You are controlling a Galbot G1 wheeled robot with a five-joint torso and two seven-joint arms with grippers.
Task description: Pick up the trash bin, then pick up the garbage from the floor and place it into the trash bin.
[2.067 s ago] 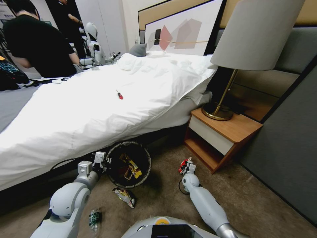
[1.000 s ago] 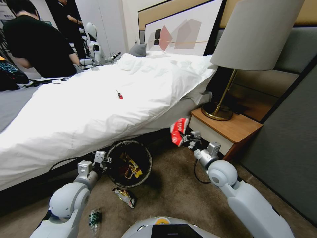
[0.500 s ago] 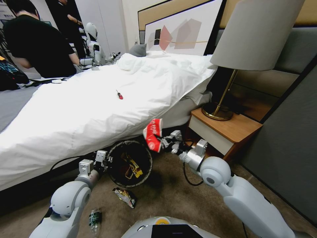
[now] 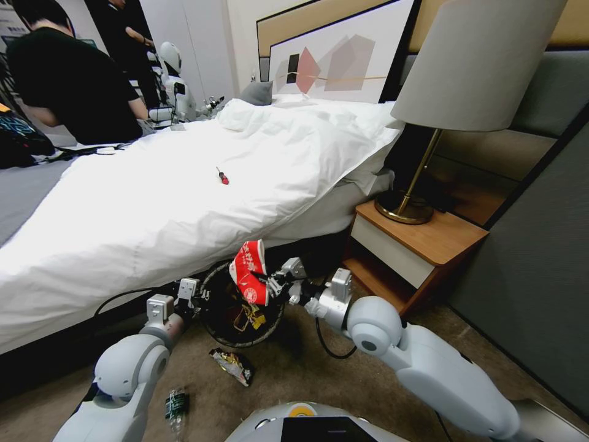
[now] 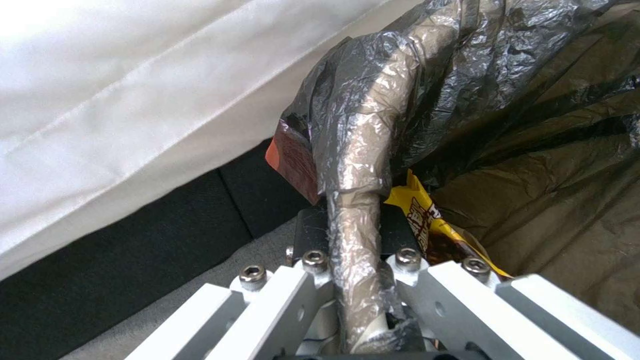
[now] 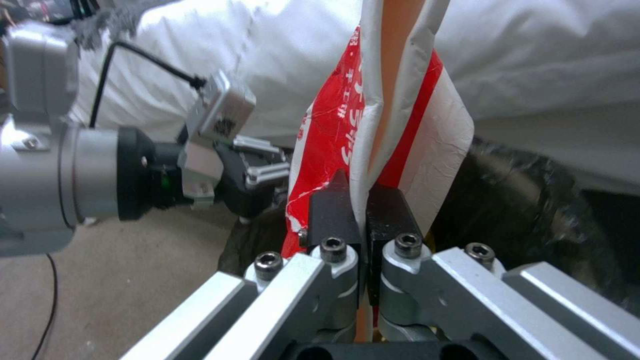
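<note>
Head view: the right gripper (image 4: 270, 287) is clamped on a flattened red-and-white paper cup (image 4: 249, 272), holding it just above the open mouth of the trash bin (image 4: 211, 319), which stands on the floor (image 4: 319, 380) against the side of the white-covered bed (image 4: 153, 202). From the right wrist, the black pads (image 6: 330, 212) pinch the cup's creased edge tight. The left gripper (image 4: 195, 299) is closed on the bin's bag-wrapped rim (image 5: 360, 165) at the bin's left side; the left wrist view shows the crinkly black liner squeezed between its fingers and a yellow wrapper (image 5: 427, 225) inside. On the carpet near the bin lie a shiny snack wrapper (image 4: 232, 364) and, farther left, a green-labelled bottle (image 4: 176, 406).
</note>
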